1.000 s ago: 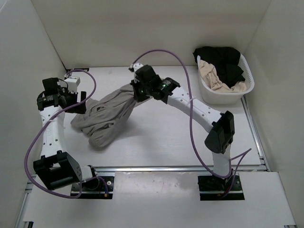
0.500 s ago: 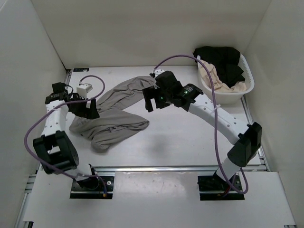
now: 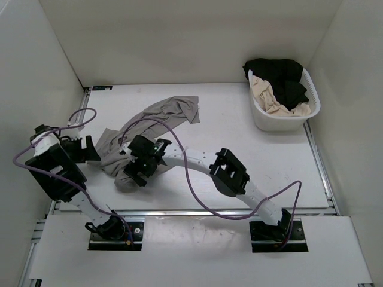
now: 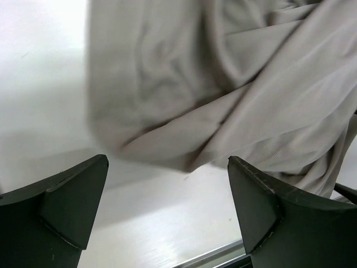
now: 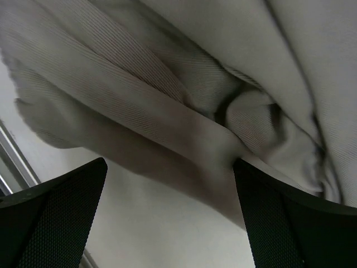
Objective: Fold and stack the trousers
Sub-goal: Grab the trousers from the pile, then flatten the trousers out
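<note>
So the trousers (image 3: 152, 113) are lying in a rumpled diagonal heap on the counter (image 3: 239, 131), nowhere near folded. One end is spread out flat, well beyond both pincers toward the back. The other end is bunched up right under the right pincer (image 3: 133, 174).

That right pincer hangs over the bunched end with its fingers (image 5: 61, 212) wide apart. On its wrist cam the ribbed grey cloth (image 5: 184, 95) fills nearly everything ahead of the tips, with a thick fold running across between them. It isn't pinching anything.

The left pincer (image 3: 91, 149) sits low, just off the side edge of the heap, and it's apart too. Its wrist cam shows bare counter (image 4: 156, 223) between the two fingers (image 4: 72, 195), and the trouser fabric (image 4: 223, 84) starts just past the tips.

Far off to the right pincer's right, at the back of the counter, there's a white basket (image 3: 281, 122) holding a black garment (image 3: 281, 75) and a beige one (image 3: 269, 98).
</note>
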Robot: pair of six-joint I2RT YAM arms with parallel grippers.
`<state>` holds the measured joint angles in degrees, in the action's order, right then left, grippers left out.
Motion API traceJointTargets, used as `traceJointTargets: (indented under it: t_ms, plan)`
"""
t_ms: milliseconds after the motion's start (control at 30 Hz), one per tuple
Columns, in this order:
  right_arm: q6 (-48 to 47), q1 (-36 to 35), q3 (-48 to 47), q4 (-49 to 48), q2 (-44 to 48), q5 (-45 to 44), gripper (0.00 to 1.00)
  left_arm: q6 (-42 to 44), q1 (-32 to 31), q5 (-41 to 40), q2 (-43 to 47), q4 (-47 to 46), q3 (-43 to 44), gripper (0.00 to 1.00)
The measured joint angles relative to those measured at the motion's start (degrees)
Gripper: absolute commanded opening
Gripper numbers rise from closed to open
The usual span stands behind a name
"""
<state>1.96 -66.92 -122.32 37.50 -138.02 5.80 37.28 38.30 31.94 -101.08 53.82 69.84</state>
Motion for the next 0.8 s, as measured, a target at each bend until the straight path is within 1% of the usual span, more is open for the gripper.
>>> traceJointTargets:
  t_ms: [133,233,267,300,333,367,400,433,467,500,533,633,733,800]
  plan:
    - [-0.7,-0.3,-1.2,0.5,-1.5,2.8,0.99,1.2,4.2,0.0,-2.5,2.2,2.3,1.00]
    - [0.3,-0.9,-4.8,-1.4,-1.6,4.2,0.98,1.5,4.9,0.0,-4.7,3.3,2.9,1.00]
    - [0.9,-1.1,-6.4,-2.2,-1.9,4.5,0.94,1.5,4.9,0.0,-5.1,3.7,2.9,1.00]
    - [1.8,-1.2,-8.0,-3.2,-2.3,4.5,0.73,1.5,4.9,0.0,-5.4,4.0,3.0,1.00]
    - [2.6,-1.3,-9.3,-4.3,-2.9,4.4,0.63,1.5,4.9,0.0,-5.5,4.3,3.0,1.00]
    - [3.8,-1.5,-10.2,-5.2,-3.3,4.2,0.57,1.5,4.8,0.0,-5.5,4.5,3.0,1.00]
    - [4.2,-1.5,-10.4,-5.7,-3.6,3.9,0.53,1.5,4.8,0.0,-5.4,4.7,3.1,1.00]
    - [4.9,-1.5,-10.4,-5.9,-3.8,3.7,0.52,1.5,4.7,0.0,-5.3,4.7,3.1,1.00]
    - [5.1,-1.4,-10.3,-5.8,-4.0,3.4,0.55,1.5,4.7,0.1,-5.2,4.8,3.2,1.00]
    - [5.3,-1.3,-10.2,-5.5,-4.2,3.3,0.61,1.5,4.7,0.1,-5.0,4.8,3.2,1.00]
    - [5.3,-1.0,-10.1,-5.4,-4.5,3.6,0.75,1.5,4.7,0.1,-4.9,5.0,3.2,1.00]
    - [4.5,-0.6,-10.1,-5.0,-4.8,6.2,0.89,1.5,4.7,0.1,-4.0,6.0,3.5,1.00]
    - [3.3,-0.3,-10.1,-4.7,-4.8,8.2,0.89,1.6,4.7,-0.1,-3.2,7.1,5.0,1.00]
    - [3.3,-0.8,-10.1,-4.7,-4.8,8.5,0.82,1.8,4.7,-0.7,-2.8,7.5,6.3,1.00]
